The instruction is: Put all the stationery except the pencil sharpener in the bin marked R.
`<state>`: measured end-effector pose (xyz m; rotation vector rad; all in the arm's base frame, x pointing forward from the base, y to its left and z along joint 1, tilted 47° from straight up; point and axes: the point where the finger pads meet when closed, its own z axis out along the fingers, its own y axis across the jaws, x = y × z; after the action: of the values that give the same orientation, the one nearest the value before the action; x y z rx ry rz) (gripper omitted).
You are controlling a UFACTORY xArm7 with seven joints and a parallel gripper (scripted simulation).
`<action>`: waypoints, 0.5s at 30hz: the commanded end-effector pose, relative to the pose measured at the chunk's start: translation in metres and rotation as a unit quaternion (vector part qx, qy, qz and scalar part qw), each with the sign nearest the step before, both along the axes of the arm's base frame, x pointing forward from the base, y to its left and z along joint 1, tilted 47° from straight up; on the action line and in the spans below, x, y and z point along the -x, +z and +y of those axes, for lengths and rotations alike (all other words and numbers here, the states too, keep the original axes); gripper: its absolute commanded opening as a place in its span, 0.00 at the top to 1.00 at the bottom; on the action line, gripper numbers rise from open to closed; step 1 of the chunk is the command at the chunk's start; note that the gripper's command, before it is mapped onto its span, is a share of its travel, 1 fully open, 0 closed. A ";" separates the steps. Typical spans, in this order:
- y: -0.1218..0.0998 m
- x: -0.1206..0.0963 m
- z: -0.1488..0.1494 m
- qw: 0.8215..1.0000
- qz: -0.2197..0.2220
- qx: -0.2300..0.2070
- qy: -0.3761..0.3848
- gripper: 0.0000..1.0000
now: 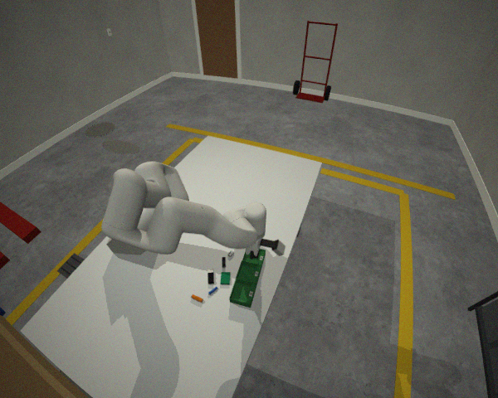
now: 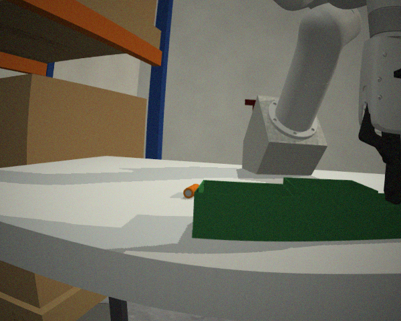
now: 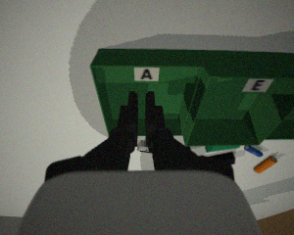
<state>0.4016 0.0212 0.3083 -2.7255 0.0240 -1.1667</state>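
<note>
A green three-compartment bin (image 1: 241,302) (image 2: 262,217) (image 3: 147,56) stands on a white table (image 1: 257,154) (image 2: 90,203) (image 3: 29,98). Its wrist-view labels read A and E; the third cannot be read, though it is presumably R. The gripper (image 1: 253,255) (image 2: 399,201) (image 3: 141,104) points down into the bin's A compartment, its jaws almost together with only a slim gap, holding nothing. As A is not the target, the narrow fingers look placed to push or drag the bin by a wall, perhaps to bring R into better reach; contact cannot be confirmed.

The task's small things lie outside the bin, on the arm-base side: a silvery piece (image 1: 231,254) (image 3: 142,144), possibly the sharpener, near A; then a slim black bar (image 1: 223,262), a black block (image 1: 210,277), a green block (image 1: 225,278) (image 3: 222,148), a blue stick (image 1: 213,290) (image 3: 254,151) and an orange cylinder (image 1: 197,298) (image 2: 190,191) (image 3: 266,164). Pressing too hard could tip the bin.
</note>
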 end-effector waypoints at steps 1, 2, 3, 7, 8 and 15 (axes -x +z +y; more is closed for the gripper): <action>0.003 0.002 -0.001 1.000 -0.001 0.000 0.000 0.93; 0.004 0.003 -0.001 1.000 -0.001 0.000 0.000 0.93; 0.004 0.004 -0.001 1.000 -0.001 0.000 0.000 0.93; 0.008 0.007 -0.002 1.000 -0.001 0.000 0.000 0.93; 0.009 0.008 -0.002 1.000 -0.001 0.000 0.000 0.93; 0.024 0.025 -0.006 1.000 -0.001 0.000 0.000 0.93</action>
<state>0.3850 0.0178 0.3237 -2.7264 0.0232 -1.1659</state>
